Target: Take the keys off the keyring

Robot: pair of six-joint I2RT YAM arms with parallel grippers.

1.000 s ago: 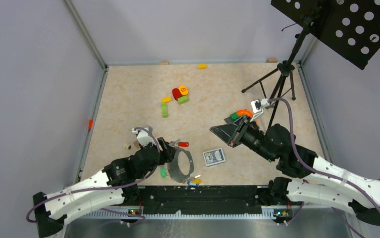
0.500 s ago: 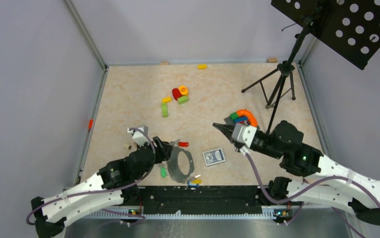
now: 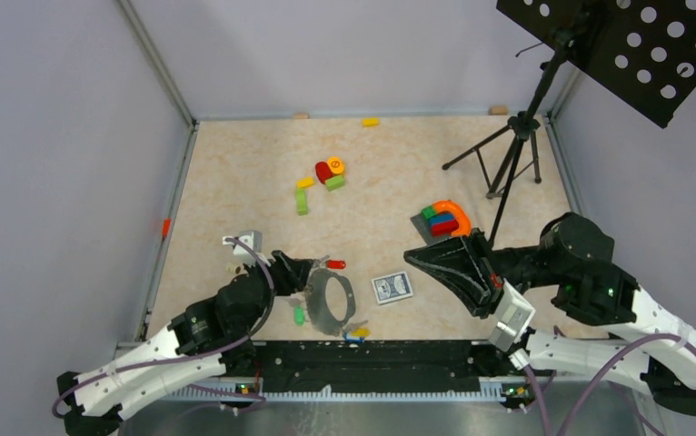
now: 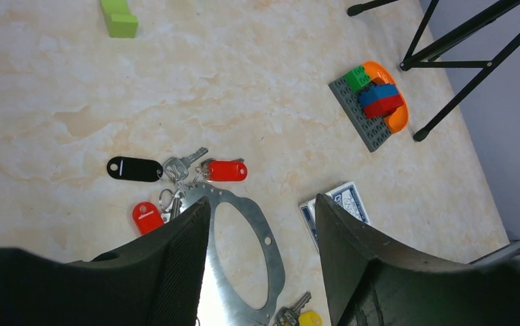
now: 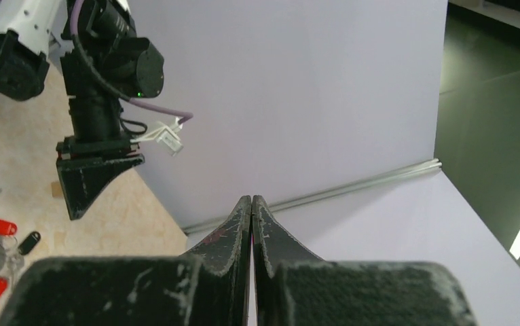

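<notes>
One keyring (image 4: 275,255) lies flat on the table (image 3: 235,182) near 6 o'clock of the top view. The keys (image 4: 184,163) sit round its rim: in the left wrist view I count 2 w/ red tags, 1 black, 1 yellow, and from above also 1 green at 8 o'clock and 1 blue at 5 o'clock of the ring. The left gripper (image 4: 263,202) hangs over the ring w/ its 2 fingers spread, gripping nothing, and the right gripper (image 5: 252,202), approx. 2 o'clock of the 1 card box (image 3: 392,287), has both fingers pressed together, empty.
</notes>
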